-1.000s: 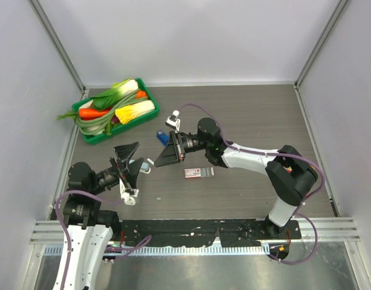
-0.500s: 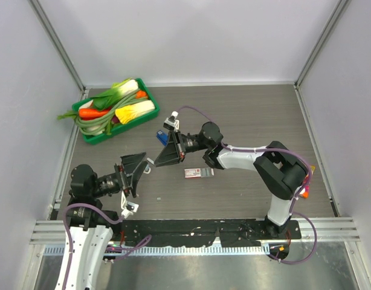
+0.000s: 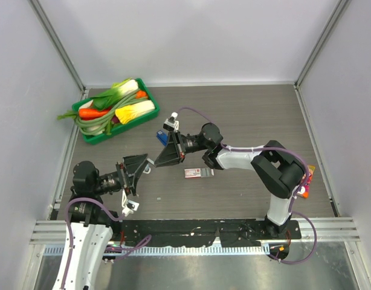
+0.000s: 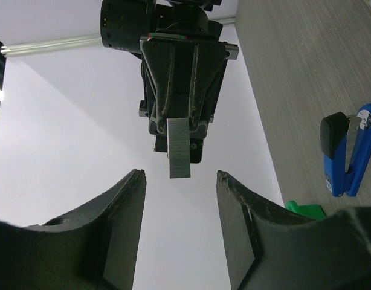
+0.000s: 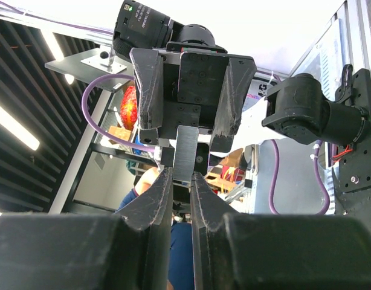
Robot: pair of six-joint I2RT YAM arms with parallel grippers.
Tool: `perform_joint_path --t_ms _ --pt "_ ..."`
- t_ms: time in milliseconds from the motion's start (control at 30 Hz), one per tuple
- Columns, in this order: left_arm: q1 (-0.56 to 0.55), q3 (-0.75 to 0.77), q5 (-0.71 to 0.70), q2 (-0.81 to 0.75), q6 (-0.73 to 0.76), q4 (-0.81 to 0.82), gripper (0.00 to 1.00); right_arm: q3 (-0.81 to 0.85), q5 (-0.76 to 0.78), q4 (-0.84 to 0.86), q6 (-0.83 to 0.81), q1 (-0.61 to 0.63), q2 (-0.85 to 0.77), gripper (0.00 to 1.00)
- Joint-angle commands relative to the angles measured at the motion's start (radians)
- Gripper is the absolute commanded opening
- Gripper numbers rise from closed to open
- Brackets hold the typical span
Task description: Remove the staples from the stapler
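Observation:
My right gripper (image 3: 156, 162) is shut on a grey strip of staples (image 5: 187, 154), pinched between its jaws (image 5: 180, 175) and held level above the table. My left gripper (image 3: 143, 169) faces it tip to tip and is open (image 4: 179, 174). The strip's free end (image 4: 179, 156) hangs just beyond the left jaws, in line with the gap and apart from both. The blue stapler (image 3: 163, 137) lies swung open on the table behind the right gripper. It also shows in the left wrist view (image 4: 348, 151).
A flat red-and-white box (image 3: 199, 173) lies on the table under the right forearm. A green tray (image 3: 92, 138) of vegetables stands at the back left, and its corner shows in the left wrist view (image 4: 303, 208). White walls close in the table.
My left gripper has turned and moved right, lining its open jaws up with the staple strip. My right gripper has stayed in place, still holding the strip.

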Motion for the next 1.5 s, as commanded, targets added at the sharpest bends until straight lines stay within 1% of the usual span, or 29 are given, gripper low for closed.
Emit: perform_joint_path --t_ms 0,200,367,433,933,1067,1167,1200,1300,1467 --pt "-0.002 0.016 0.043 0.019 0.034 0.006 0.54 0.016 -0.006 0.032 -0.023 0.009 0.004 0.06" --pt "-0.002 0.029 0.033 0.03 0.031 0.004 0.51 0.024 -0.001 -0.01 -0.056 0.02 0.012 0.06" --pt "0.0 0.025 0.044 0.013 0.021 0.003 0.42 0.033 0.008 -0.011 -0.056 0.024 0.027 0.06" --pt "-0.002 0.025 0.041 0.007 0.013 0.004 0.41 0.036 0.006 -0.013 -0.058 0.031 0.031 0.06" --pt "-0.002 0.014 0.043 -0.013 0.004 -0.014 0.4 0.067 0.023 0.009 -0.041 0.04 0.06 0.05" --pt "-0.002 0.012 0.043 -0.019 0.005 -0.022 0.4 0.07 0.023 0.036 -0.024 0.04 0.073 0.04" --pt "0.0 0.012 0.036 -0.019 0.005 -0.026 0.37 0.067 0.022 0.044 -0.016 0.04 0.077 0.04" --pt "-0.002 0.014 0.036 -0.019 0.005 -0.028 0.32 0.064 0.023 0.047 -0.015 0.04 0.077 0.04" --pt "0.0 0.012 0.049 -0.019 0.005 -0.028 0.22 0.064 0.026 0.049 -0.015 0.038 0.081 0.04" --pt "0.0 0.009 0.053 -0.025 0.007 -0.034 0.2 0.07 0.031 0.049 -0.016 0.04 0.083 0.04"
